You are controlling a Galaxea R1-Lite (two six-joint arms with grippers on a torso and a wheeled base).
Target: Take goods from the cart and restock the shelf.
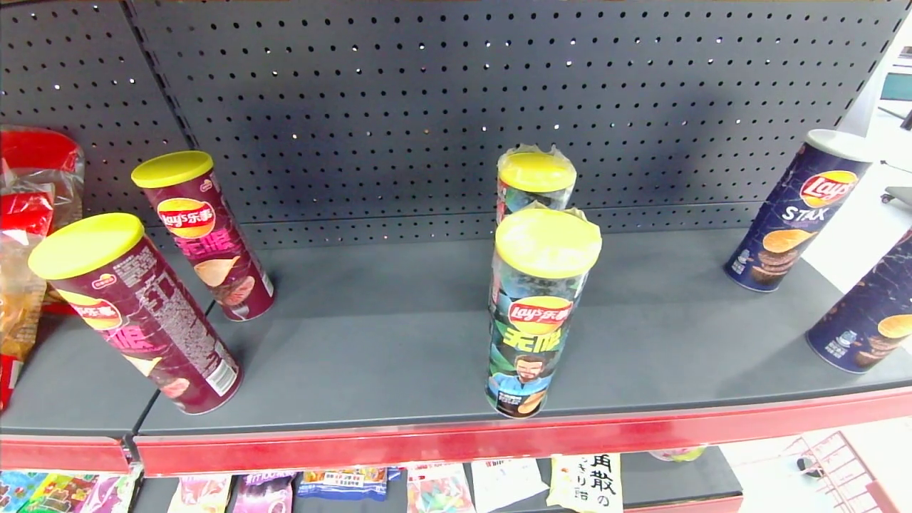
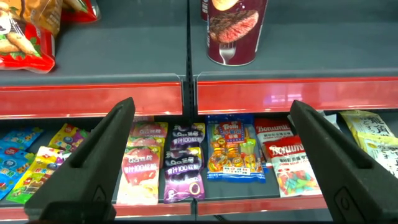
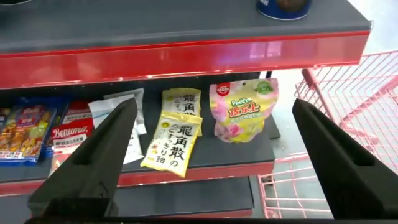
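Observation:
On the grey shelf [image 1: 399, 335] stand two maroon chip cans [image 1: 139, 313] with yellow lids at the left. Two green-and-blue cans [image 1: 538, 313] stand one behind the other in the middle, and two dark blue cans [image 1: 794, 210] at the right. My left gripper [image 2: 212, 106] is open with nothing between its fingers, in front of the red shelf lip [image 2: 93, 98] below a maroon can [image 2: 233, 31]. My right gripper [image 3: 216, 102] is open too, holding nothing, facing the lower shelf under a blue can [image 3: 283, 7]. The pink wire cart [image 3: 348, 124] stands to the right of the shelving.
Red snack bags [image 1: 28, 214] crowd the shelf's far left. The lower shelf [image 3: 205, 158] holds candy packets [image 2: 236, 149], yellow sachets [image 3: 177, 134] and a pink bag [image 3: 244, 109]. Wide bare gaps lie between the can groups. A pegboard wall [image 1: 427, 107] backs the shelf.

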